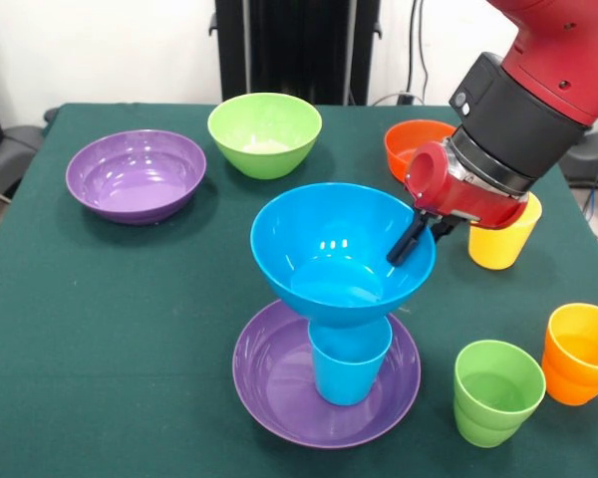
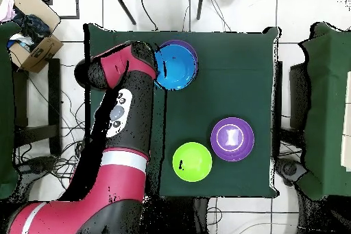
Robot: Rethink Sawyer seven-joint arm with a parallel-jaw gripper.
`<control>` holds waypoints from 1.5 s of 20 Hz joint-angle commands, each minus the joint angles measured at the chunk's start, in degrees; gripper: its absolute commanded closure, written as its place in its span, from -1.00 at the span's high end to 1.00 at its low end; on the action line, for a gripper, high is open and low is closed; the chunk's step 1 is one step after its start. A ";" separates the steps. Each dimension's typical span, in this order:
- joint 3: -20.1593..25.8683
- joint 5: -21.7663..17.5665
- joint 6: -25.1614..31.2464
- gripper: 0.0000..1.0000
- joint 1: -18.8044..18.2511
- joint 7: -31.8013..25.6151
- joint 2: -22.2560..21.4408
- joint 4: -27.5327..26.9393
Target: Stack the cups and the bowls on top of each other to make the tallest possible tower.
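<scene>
- The pincer point(image 1: 411, 242) grips the rim of the deep blue bowl point(image 1: 329, 249): one dark finger shows inside the wall, the other is hidden behind it.
- That bowl sits upright on a blue cup point(image 1: 350, 363), which stands mouth-up in a wide purple bowl point(image 1: 279, 383) on the green counter point(image 1: 110, 329); together they make the tower, directly below the pincer.
- Just behind the pincer, partly hidden by the arm point(image 1: 523, 100), are the yellow cup point(image 1: 503, 244) and the orange bowl point(image 1: 411, 139).
- In the front view, the green cup point(image 1: 496, 390) and the orange cup point(image 1: 581, 351) stand lower, toward the picture's near right corner, close to each other.
- Well away from the pincer, toward the picture's upper left, lie the light green bowl point(image 1: 264, 132) and the second purple bowl point(image 1: 136, 174).
</scene>
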 commanded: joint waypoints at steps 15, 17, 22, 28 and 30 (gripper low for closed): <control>6.17 1.48 -1.96 -1.00 0.90 4.22 -1.02 2.37; 6.40 1.61 -1.76 -1.00 0.86 4.04 -0.86 2.10; 6.90 1.73 -1.53 -1.00 0.79 3.39 -0.10 0.56; 7.40 1.84 -0.96 -1.00 0.67 2.49 0.53 -0.83; 7.41 1.87 -0.98 -1.00 0.71 2.53 0.70 -1.18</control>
